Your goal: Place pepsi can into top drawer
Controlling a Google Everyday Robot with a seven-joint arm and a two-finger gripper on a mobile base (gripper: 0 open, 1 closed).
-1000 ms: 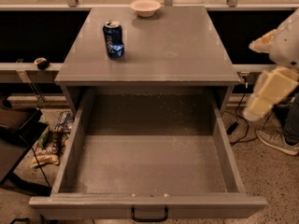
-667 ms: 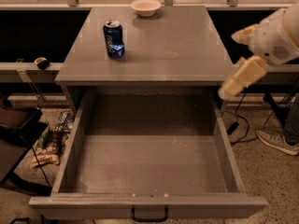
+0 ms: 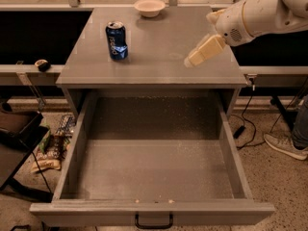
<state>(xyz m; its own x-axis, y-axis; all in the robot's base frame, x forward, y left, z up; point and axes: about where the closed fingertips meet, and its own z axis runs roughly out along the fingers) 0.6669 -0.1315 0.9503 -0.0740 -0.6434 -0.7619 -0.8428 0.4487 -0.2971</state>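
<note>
The pepsi can (image 3: 117, 40), dark blue with a silver top, stands upright on the left part of the grey cabinet top (image 3: 159, 66). The top drawer (image 3: 154, 167) is pulled fully open below, and nothing lies on its speckled floor; its black handle (image 3: 154, 222) is at the front. My gripper (image 3: 195, 57), on a white and cream arm coming in from the upper right, hovers over the right part of the cabinet top. It points down-left, well to the right of the can, and holds nothing.
A cream bowl (image 3: 149, 7) sits at the back edge of the cabinet top. Packets and a rack (image 3: 50, 148) lie on the floor at left. Cables (image 3: 243, 124) and a person's shoe (image 3: 286, 146) are on the floor at right.
My arm has swung left and toward the back, from beside the drawer's right side to over the right part of the cabinet top. The can and drawer have not moved.
</note>
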